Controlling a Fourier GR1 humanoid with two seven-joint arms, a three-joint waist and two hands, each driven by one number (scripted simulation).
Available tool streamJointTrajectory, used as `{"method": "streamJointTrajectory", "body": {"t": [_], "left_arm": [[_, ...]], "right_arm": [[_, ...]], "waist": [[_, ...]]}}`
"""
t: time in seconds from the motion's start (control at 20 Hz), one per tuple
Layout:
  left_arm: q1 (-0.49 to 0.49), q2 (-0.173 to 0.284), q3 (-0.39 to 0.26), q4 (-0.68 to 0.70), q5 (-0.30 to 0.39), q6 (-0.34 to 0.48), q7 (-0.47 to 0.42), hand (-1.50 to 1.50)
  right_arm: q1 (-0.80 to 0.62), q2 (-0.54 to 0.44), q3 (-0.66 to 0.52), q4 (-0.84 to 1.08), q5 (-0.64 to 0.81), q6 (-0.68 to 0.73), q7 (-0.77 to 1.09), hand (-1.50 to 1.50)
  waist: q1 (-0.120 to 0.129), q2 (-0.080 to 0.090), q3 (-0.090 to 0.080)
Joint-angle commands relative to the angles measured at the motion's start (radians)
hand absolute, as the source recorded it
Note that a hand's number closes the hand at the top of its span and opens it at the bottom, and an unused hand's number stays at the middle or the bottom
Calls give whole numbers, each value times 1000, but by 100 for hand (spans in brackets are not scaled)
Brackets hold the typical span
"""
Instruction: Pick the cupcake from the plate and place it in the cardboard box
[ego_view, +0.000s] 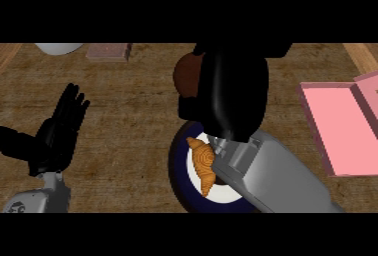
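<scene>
over the round plate, the right hand seemingly curls round a brown cupcake.

The left hand is held open at the view's left, fingers straight and pointing up, above its grey forearm. The right hand is extended up the middle from its grey forearm, its fingers hidden.

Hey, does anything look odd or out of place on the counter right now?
Yes. The dark-rimmed white plate holds an orange croissant, not a cupcake. The box at the right is a pink open box, not plain cardboard. A brown rounded thing sits by the right hand; unclear what.
</scene>
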Motion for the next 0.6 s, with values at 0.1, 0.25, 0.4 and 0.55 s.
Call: {"method": "streamJointTrajectory", "body": {"t": [0.1,0.25,0.4,0.55], "left_arm": [[25,13,14,1,13,-23,-18,0],[12,-38,-49,-21,-42,30,6,0],[51,-27,-33,-30,-20,-2,-35,0],[34,-29,-53,-74,-28,9,13,0]], "right_arm": [[-2,-72,-196,-85,-12,117,69,150],[69,-129,-258,-75,-29,108,1,150],[133,-180,-323,-97,-41,78,-71,150],[129,-202,-321,-14,49,33,-89,150]], "waist": [[-2,1,0],[-2,3,1],[5,4,1],[12,5,1]]}}
